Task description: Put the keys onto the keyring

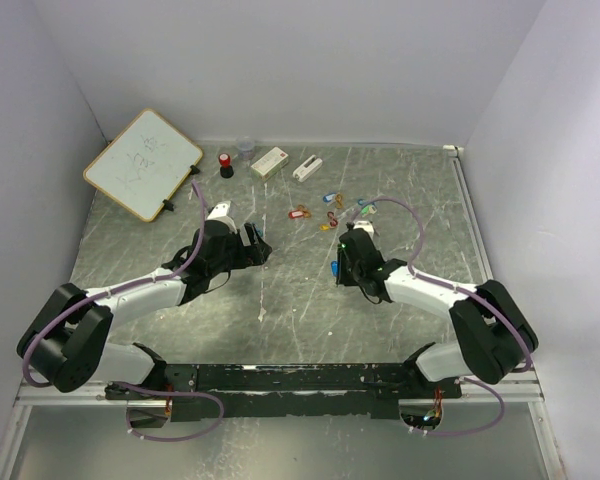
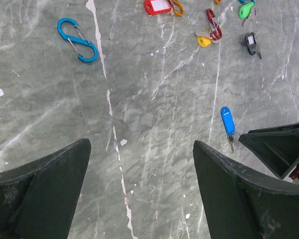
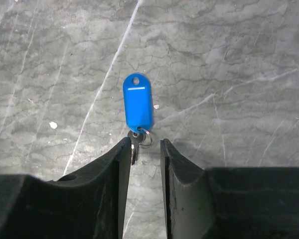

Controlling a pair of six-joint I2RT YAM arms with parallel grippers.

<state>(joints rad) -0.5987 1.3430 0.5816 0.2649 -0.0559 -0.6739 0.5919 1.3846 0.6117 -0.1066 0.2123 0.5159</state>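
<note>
- The blue-tagged small key [image 3: 137, 107] lies flat on the grey marbled table [image 1: 280, 320], just right of its middle, and is not on any keyring that shows.
- The right gripper [image 3: 142, 144] sits low at the key's metal end with its jaws narrowed. I cannot tell whether they pinch it.
- The left gripper [image 2: 139, 147] hangs over bare surface, jaws spread wide and empty.
- The red-tagged key [image 2: 157, 6], yellow-tagged key [image 2: 204, 41] and green-tagged key [image 2: 246, 9] lie toward the far edge, already on coloured clips; the black-tagged key lies loose near them.
- The blue S-shaped clip [image 2: 77, 40] lies apart, to their left.
- As I judge it, several keys are threaded already, so only part of the work remains.
</note>
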